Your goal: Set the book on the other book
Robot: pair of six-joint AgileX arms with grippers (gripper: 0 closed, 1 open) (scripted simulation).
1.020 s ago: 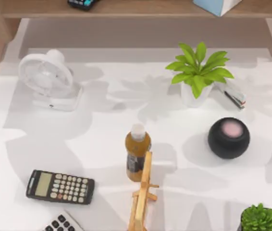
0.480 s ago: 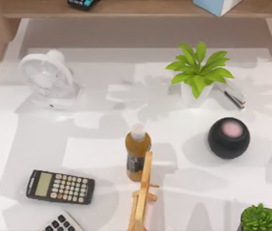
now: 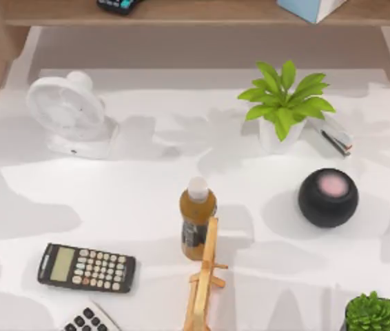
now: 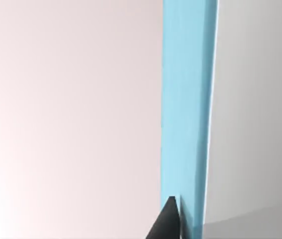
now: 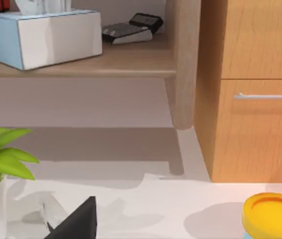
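Top view had the white table point(image 3: 147, 200) with a fan point(image 3: 67, 110) at back left, a potted plant point(image 3: 284, 103) at back right with a stapler point(image 3: 336, 138) just beside it, a black round speaker point(image 3: 328, 197) right of centre, and a bottle point(image 3: 197, 217) at centre touching or just behind a wooden stand point(image 3: 205, 286). Two calculators, one point(image 3: 87, 267) at front left and another point(image 3: 88, 319) at the front edge; a second plant point(image 3: 374, 314) at front right. Right wrist view added a tissue box point(image 5: 46, 37) on a shelf point(image 5: 106, 62), a wooden drawer point(image 5: 260, 129), a yellow-lidded tub point(image 5: 273, 214), and one dark right pincer point(image 5: 76, 221) tip; opening cannot be told. Left wrist view had a blue strip point(image 4: 186, 114), possibly a book edge, close against a left pincer point(image 4: 168, 221) tip; grip cannot be told.
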